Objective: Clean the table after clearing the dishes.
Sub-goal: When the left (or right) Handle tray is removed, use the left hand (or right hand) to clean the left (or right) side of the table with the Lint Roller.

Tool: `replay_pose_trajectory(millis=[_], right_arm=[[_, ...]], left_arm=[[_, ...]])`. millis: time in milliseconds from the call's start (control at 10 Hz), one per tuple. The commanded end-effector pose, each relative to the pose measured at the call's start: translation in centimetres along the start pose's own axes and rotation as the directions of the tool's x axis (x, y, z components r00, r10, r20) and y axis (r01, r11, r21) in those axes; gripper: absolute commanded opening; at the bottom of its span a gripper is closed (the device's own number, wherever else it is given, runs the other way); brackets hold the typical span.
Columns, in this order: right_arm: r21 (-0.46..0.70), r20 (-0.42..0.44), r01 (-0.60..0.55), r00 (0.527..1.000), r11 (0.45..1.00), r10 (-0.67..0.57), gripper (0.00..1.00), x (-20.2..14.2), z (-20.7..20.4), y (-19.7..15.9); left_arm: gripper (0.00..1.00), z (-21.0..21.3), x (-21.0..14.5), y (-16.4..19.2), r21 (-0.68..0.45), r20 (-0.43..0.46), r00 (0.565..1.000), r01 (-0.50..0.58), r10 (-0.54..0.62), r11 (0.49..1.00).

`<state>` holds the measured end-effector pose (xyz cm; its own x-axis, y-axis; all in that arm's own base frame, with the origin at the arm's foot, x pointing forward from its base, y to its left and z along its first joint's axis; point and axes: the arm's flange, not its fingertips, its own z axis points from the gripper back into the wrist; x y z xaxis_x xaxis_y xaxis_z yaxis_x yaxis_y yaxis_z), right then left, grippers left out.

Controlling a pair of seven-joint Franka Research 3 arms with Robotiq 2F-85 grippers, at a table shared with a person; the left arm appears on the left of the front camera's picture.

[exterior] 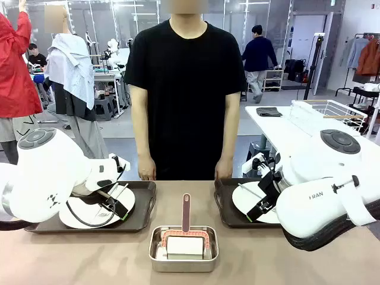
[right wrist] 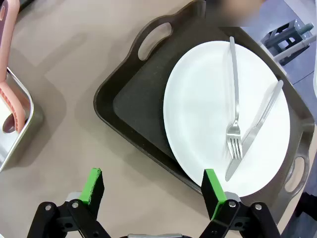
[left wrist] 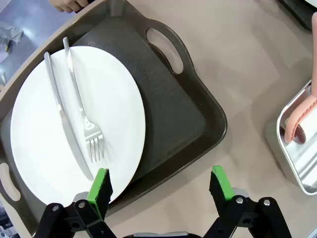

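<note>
On the tabletop (exterior: 89,255), the dishes (left wrist: 114,99) sit on trays (exterior: 147,205) at ten and two o'clock from the pan (exterior: 183,267). My left gripper (left wrist: 161,181) and right gripper (right wrist: 153,182) hang wide apart, empty. I think clearing comes first: next I must grab a tray rim

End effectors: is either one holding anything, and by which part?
Nothing is held. The left end effector hangs open over the edge of one dark brown rectangular handled tray, the right end effector open over the other tray.
</note>
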<state>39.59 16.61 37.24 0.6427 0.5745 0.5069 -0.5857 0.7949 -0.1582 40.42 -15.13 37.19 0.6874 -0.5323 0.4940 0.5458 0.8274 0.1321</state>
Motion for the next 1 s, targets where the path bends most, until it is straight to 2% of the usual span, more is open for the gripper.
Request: replay_pose_trajectory(millis=[0,800,900], right_arm=[[0.0,0.0,0.0,1.0,1.0,0.0,1.0,0.0,0.0,0.0],[-0.001,0.0,-0.001,1.0,1.0,0.001,1.0,0.0,0.0,-0.1],[0.053,0.011,0.009,1.0,0.999,-0.01,1.0,1.1,0.6,-1.0]], left_arm=[[1.0,0.0,0.0,0.0,0.0,0.0,1.0,0.0,0.0,1.0],[1.0,0.0,0.0,0.0,0.0,0.0,1.0,0.001,-0.001,1.0],[1.0,0.5,1.0,0.9,-0.026,-0.033,0.999,0.012,-0.013,1.0]])
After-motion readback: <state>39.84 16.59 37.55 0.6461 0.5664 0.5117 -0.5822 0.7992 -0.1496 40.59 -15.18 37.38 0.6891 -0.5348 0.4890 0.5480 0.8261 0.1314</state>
